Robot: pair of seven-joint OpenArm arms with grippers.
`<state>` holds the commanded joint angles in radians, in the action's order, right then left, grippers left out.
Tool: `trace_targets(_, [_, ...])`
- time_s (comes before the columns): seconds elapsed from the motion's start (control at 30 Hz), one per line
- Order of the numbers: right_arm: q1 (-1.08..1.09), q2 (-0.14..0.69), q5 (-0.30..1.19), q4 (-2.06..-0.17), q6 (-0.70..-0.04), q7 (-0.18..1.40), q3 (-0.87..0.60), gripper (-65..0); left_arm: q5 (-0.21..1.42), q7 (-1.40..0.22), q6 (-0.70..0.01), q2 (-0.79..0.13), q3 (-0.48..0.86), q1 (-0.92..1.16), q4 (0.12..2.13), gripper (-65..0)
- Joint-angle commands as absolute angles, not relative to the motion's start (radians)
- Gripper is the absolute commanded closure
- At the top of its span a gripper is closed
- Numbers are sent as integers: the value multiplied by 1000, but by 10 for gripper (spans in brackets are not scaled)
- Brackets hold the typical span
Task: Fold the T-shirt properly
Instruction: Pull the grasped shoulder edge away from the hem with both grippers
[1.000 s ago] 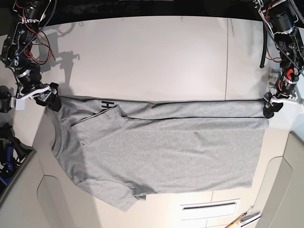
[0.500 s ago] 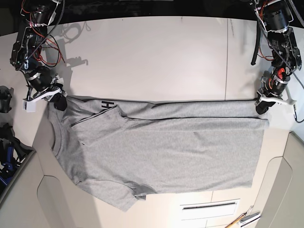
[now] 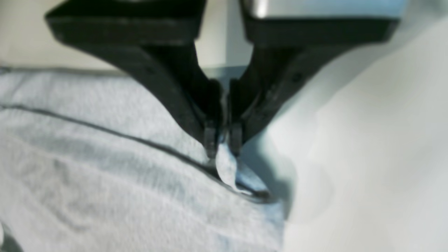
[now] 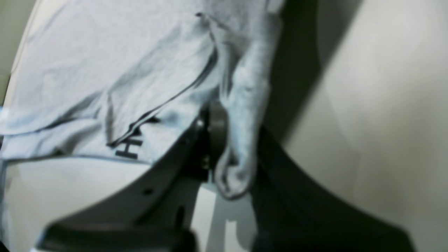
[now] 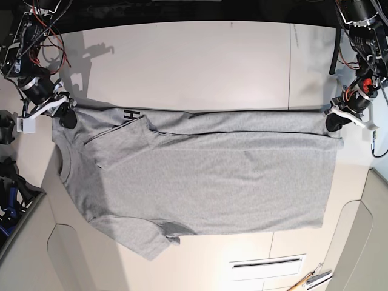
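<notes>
White tabletop (image 5: 200, 60) fills the base view, with pale rounded panels along its near edge and dark equipment at its left edge. Spread flat across the middle of this surface lies the T-shirt (image 5: 206, 176), heather grey, its length running from the left edge toward the right edge. Its far long side is folded over onto the body in a narrow band, and a dark seam line runs along that fold. The ribbed crew neck sits at the left end, one short sleeve points toward the near-left corner, and the other sleeve is turned in over the chest. A bit of black block lettering (image 5: 130, 114) shows at the far-left part of the fold; the right wrist view shows an "H" there.

At the far-right corner of the shirt, the left gripper (image 5: 334, 119) has its two black fingers (image 3: 210, 136) pressed together on a small tuck of the grey cloth, which is lifted slightly off the surface there. At the far-left corner, by the shoulder, the right gripper (image 5: 64, 115) pinches a bunched roll of the same cloth between its dark fingers, as the right wrist view shows. Red wires loop along the right arm near the far-left corner.

Near the near-right corner lie a slotted white panel (image 5: 267, 263) and some small tools (image 5: 309, 280), too small to identify.
</notes>
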<state>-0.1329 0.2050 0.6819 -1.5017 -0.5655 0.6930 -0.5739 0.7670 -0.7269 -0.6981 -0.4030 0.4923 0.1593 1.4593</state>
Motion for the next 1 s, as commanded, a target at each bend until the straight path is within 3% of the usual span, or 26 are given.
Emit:
trace_targets(0.47, [-405,208,682,-1638,-566,694,-596,0,850,-753,-698,-402,492,487,1653,0])
trace_targets(0.8, [-459,289,699,-1649,-566,719,-625,0,863,-774,-698,-399,544,615,1750,0])
trace_targets(1.0, [-467,311,728,-1649,-566,768,-641,0,1033,-915,-698,-399,545,625,1750,0])
